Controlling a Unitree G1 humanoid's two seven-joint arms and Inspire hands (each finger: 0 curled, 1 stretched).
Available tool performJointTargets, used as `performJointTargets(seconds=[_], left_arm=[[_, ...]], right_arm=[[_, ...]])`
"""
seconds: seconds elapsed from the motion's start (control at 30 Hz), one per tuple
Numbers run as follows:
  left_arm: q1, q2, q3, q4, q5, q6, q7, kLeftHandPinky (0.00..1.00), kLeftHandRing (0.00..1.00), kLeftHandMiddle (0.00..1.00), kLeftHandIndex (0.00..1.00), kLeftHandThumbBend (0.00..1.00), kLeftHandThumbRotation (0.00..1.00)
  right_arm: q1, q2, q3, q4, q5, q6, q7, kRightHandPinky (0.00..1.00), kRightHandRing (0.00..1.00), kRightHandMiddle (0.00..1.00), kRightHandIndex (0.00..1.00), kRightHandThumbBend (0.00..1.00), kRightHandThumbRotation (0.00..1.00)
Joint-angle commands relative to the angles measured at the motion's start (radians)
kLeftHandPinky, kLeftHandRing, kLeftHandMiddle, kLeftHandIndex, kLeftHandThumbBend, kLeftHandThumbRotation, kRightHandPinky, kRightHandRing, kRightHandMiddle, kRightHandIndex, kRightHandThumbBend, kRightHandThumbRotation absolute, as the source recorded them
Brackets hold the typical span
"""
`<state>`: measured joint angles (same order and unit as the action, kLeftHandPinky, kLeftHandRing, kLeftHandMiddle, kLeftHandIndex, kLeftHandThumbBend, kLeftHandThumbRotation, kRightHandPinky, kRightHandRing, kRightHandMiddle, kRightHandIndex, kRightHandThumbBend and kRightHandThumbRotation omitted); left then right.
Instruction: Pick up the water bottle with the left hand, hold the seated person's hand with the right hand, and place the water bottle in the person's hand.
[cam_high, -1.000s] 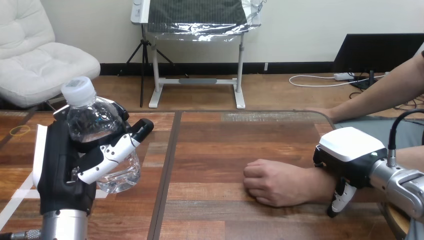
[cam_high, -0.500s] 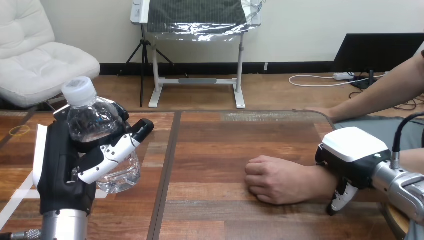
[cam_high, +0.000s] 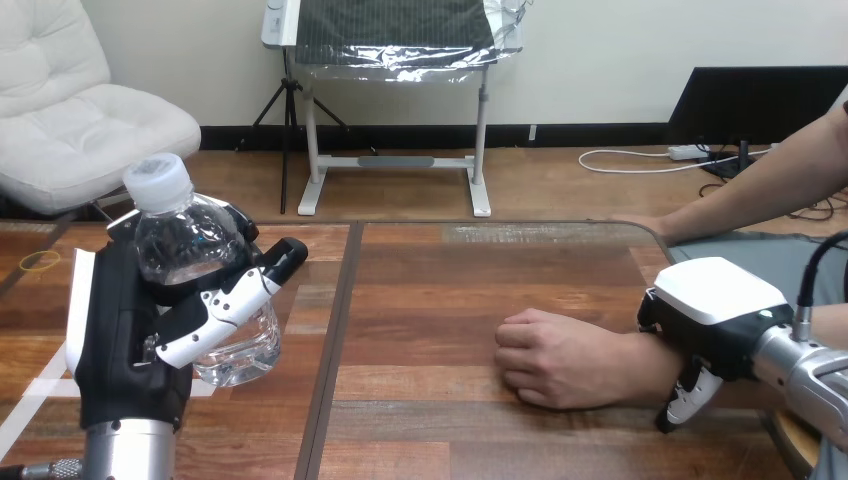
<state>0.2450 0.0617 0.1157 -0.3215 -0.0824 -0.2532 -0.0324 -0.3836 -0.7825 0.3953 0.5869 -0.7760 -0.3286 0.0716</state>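
Wooden table (cam_high: 450, 270), seen from the robot's head. The left hand (cam_high: 120, 340) stands raised at the view's left, above the table. Its fingers (cam_high: 215, 310) and thumb are curled round a clear water bottle (cam_high: 195, 245), which it holds nearly upright with the white cap (cam_high: 157, 180) on top. The right hand (cam_high: 715, 315) lies over the person's wrist at the view's right; whether it grips the wrist cannot be told. The person's hand (cam_high: 550, 355) rests on the table as a loose fist, well apart from the bottle. Compared with one second ago, the right hand and the fist sit slightly further right, and the left hand and bottle are unchanged.
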Motion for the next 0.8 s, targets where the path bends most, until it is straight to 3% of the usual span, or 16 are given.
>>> performJointTargets(seconds=[0.0,0.77], left_arm=[[-0.074,-0.007,-0.010,-0.018,0.002,-0.018,0.003,0.19,0.25,0.30,0.35,0.47,0.00],[-0.143,-0.010,-0.032,0.067,-0.001,-0.055,-0.014,0.19,0.25,0.30,0.34,0.48,0.00]], right_arm=[[0.045,0.040,-0.028,-0.015,0.071,-0.019,-0.005,0.05,0.12,0.19,0.24,0.86,0.00],[0.051,0.012,-0.140,-0.163,0.171,0.010,0.073,0.03,0.09,0.16,0.19,0.83,0.00]])
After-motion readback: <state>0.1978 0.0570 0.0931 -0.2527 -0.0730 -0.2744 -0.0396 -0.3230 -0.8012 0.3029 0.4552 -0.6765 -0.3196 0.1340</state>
